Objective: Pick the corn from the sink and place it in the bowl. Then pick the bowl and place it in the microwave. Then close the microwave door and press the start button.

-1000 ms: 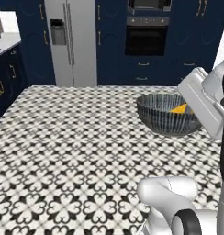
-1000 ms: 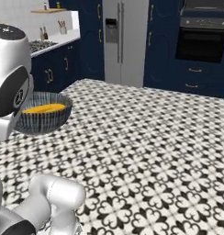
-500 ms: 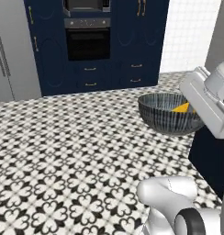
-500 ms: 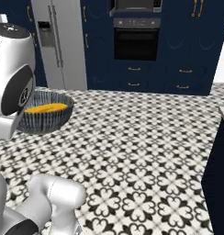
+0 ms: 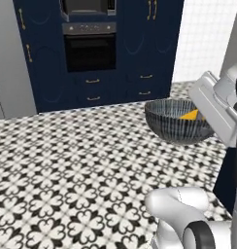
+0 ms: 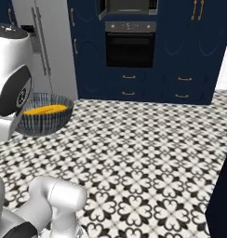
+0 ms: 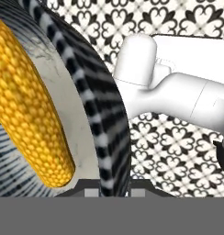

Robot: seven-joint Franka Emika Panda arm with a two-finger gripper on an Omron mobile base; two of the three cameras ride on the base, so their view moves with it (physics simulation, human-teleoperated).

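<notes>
Bowl, left base view: I carry it above the floor, corn inside, the microwave well ahead. Right base view: it looks rigid, probably heavy. Hand view: my gripper pinches the rim narrowly; I judge the loose cob could roll, so keep level.

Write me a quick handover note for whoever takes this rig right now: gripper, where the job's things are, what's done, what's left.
Gripper: shut on the bowl's rim, carrying it above the patterned floor.
Bowl: held up in the air beside the arm.
Corn: lying inside the bowl.
Microwave: built in above the oven, ahead in the navy cabinets; its door state cannot be told from here.
Done: corn in bowl, bowl picked up.
Left: set bowl in microwave, close door, press start.
</notes>
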